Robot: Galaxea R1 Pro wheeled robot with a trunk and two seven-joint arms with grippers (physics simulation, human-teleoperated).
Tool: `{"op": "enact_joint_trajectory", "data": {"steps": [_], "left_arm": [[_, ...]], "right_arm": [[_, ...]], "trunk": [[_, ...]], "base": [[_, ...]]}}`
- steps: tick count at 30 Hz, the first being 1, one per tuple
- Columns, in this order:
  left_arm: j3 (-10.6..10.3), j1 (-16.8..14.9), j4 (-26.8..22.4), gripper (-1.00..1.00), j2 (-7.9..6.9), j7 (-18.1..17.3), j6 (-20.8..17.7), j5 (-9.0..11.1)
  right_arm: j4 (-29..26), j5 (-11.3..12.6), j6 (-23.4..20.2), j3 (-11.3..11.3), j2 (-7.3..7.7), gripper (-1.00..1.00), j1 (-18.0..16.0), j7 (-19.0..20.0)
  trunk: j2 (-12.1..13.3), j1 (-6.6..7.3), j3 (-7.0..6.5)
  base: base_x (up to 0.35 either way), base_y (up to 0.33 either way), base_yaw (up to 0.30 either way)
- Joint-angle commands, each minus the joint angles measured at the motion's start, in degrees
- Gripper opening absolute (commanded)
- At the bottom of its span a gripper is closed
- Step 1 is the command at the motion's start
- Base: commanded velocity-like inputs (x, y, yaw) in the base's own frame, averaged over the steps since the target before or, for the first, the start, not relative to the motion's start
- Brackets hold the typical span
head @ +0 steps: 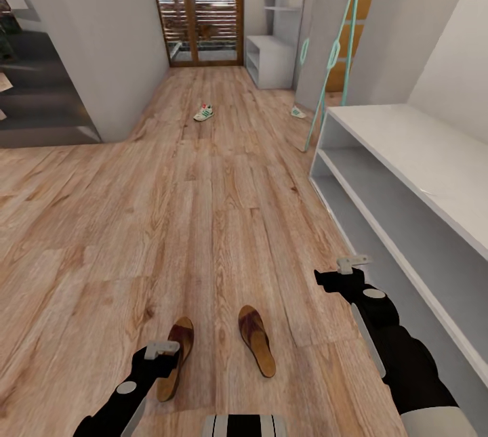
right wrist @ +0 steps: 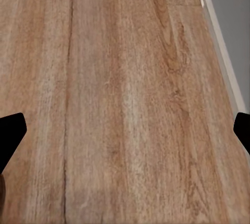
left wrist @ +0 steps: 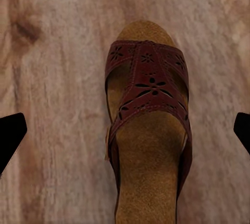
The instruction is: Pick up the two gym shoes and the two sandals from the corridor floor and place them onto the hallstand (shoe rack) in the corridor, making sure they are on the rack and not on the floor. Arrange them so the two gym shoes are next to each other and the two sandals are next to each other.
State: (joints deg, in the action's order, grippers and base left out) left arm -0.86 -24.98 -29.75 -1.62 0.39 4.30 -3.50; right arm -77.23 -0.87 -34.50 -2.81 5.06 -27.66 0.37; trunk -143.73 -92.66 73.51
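**Left gripper over one sandal, both pairs of shoes on the floor**

Two dark brown sandals lie on the wood-plank corridor floor (head: 203,220) just in front of the robot: left sandal (head: 176,356) and right sandal (head: 257,340), near each other but apart, toes pointing away from the robot. Left gripper (head: 163,350) hangs right above the left sandal; in the left wrist view that sandal (left wrist: 148,130) sits between the two black fingertips (left wrist: 10,135), which stand wide apart at both frame edges, not touching it. Jaws spread, nothing held. Perforated flower pattern on the upper, tan insole; no brand or writing readable.

Right gripper (head: 352,271) is over bare floor beside the low white open shelf unit (head: 407,173). Right wrist view: fingertips (right wrist: 10,135) wide apart, only planks (right wrist: 125,99) between them, white shelf edge (right wrist: 219,41) at one side. Empty, spread.

Far down the corridor, one gym shoe (head: 203,112) on the floor mid-corridor, white with green stripes. Second gym shoe (head: 297,112) on the floor by the wall corner, well apart from the first. Light-grey hallstand (head: 271,51) stands beyond them by the glass door (head: 196,7). Shoe labels too small to read.
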Motion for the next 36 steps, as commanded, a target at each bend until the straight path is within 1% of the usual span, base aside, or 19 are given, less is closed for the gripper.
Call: {"op": "enact_joint_trajectory", "data": {"steps": [1,6,12,21,36], "left_arm": [[-0.1,0.0,0.0,1.00,-0.03,0.0,0.6,-0.4],[0.0,-0.1,0.1,1.00,-0.05,0.0,2.0,-0.4],[0.0,-0.1,0.1,1.00,-0.04,0.0,2.6,-0.4],[0.0,-0.1,0.1,1.00,-0.10,-0.1,2.9,-0.4],[-0.1,-0.3,0.1,1.00,-0.07,-0.1,2.9,-0.6]], "right_arm": [[-0.1,-0.1,-0.3,-0.1,0.04,1.00,0.0,0.0],[0.1,-0.1,-0.3,-0.1,0.04,1.00,0.0,0.1],[0.7,-0.1,-0.3,-0.1,0.04,1.00,0.0,0.1],[1.0,-0.2,-0.3,-0.1,0.03,1.00,0.0,0.1],[1.1,-0.2,-0.3,-0.1,0.03,1.00,0.0,0.1]], "trunk": [[0.0,0.01,0.04],[0.0,0.01,0.04],[0.0,0.01,0.04],[-0.1,-0.22,2.30],[-0.3,-0.61,6.87]], "base": [[0.001,0.006,0.000],[0.000,0.003,0.000],[0.000,0.000,0.000],[0.000,0.000,0.000],[0.000,0.000,0.000]]}}
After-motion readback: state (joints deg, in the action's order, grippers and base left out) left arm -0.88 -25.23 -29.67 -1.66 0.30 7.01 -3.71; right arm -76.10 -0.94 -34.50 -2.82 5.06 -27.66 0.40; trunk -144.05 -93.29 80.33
